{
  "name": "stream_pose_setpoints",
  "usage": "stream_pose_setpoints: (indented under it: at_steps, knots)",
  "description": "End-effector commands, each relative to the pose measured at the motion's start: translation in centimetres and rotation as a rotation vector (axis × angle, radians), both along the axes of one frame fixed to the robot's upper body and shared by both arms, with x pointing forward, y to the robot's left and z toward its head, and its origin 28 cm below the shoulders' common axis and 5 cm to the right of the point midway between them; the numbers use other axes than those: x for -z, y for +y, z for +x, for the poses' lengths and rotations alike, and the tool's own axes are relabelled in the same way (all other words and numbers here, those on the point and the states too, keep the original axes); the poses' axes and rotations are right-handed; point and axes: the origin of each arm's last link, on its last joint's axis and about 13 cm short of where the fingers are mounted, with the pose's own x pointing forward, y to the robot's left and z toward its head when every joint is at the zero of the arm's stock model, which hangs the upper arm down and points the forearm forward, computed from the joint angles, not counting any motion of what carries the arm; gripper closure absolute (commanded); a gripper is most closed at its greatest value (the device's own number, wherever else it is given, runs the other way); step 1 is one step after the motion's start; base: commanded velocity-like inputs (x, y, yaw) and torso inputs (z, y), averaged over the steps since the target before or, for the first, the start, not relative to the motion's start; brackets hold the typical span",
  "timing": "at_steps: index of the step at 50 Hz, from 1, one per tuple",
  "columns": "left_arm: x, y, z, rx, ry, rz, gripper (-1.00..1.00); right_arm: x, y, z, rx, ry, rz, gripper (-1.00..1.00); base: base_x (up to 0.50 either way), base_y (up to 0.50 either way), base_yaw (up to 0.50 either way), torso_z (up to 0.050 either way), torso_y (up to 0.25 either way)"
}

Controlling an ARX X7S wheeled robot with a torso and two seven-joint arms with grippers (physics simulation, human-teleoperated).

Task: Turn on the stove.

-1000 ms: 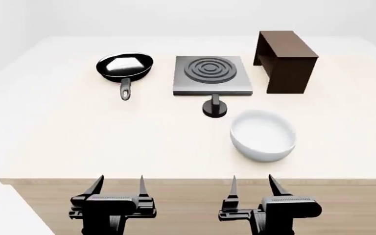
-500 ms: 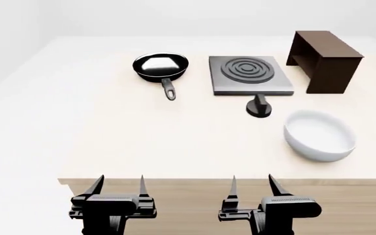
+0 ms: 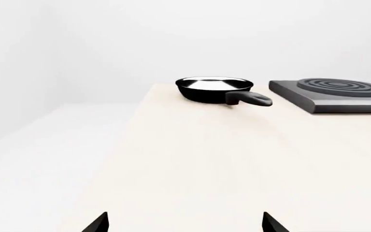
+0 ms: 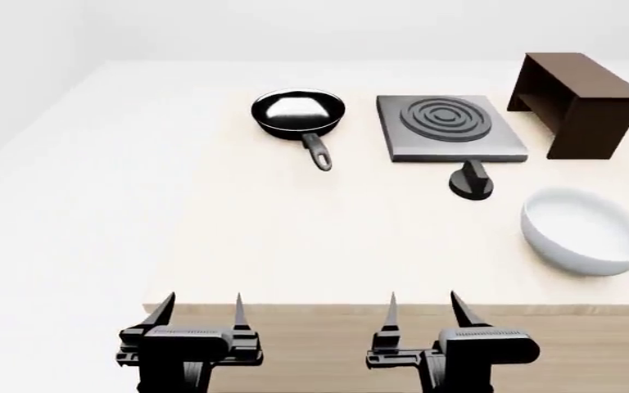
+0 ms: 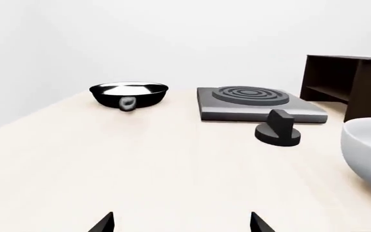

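The stove [image 4: 449, 129] is a flat dark-grey square plate with a raised ring burner, far right of centre on the table. Its round black knob [image 4: 471, 182] with a lever stands just in front of it. The stove also shows in the right wrist view [image 5: 256, 103] with its knob [image 5: 278, 129], and in the left wrist view [image 3: 330, 94]. My left gripper [image 4: 199, 315] and right gripper [image 4: 424, 313] are both open and empty, held at the table's near edge, well short of the knob.
A black frying pan [image 4: 299, 115] lies left of the stove, handle toward me. A dark-brown wooden box [image 4: 576, 102] stands at the far right. A white bowl [image 4: 586, 230] sits near the right, to the right of the knob. The pale wooden table's [image 4: 292, 246] left edge is close to the pan.
The view has shifted left: pan, stove, knob, bowl and box have all slid rightward in the head view. Both grippers keep the same pose and stay open.
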Motion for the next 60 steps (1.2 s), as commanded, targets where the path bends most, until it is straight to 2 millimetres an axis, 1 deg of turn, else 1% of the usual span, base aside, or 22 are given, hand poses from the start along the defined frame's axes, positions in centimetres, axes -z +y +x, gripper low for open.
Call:
stream_pose_setpoints:
  at_steps: [1,60]
  knots:
    - [0.05,-0.11,-0.05,0.006,0.002,-0.003,-1.00,-0.04,-0.04,0.03,0.005,0.006,0.009,-1.00,0.00,0.00,0.00,0.000,0.000]
    - [-0.03,-0.14,-0.09,0.010,0.002,-0.004,-1.00,-0.09,-0.03,0.00,0.000,0.002,0.000,-1.00,0.27,0.00,0.00,0.000,0.000]
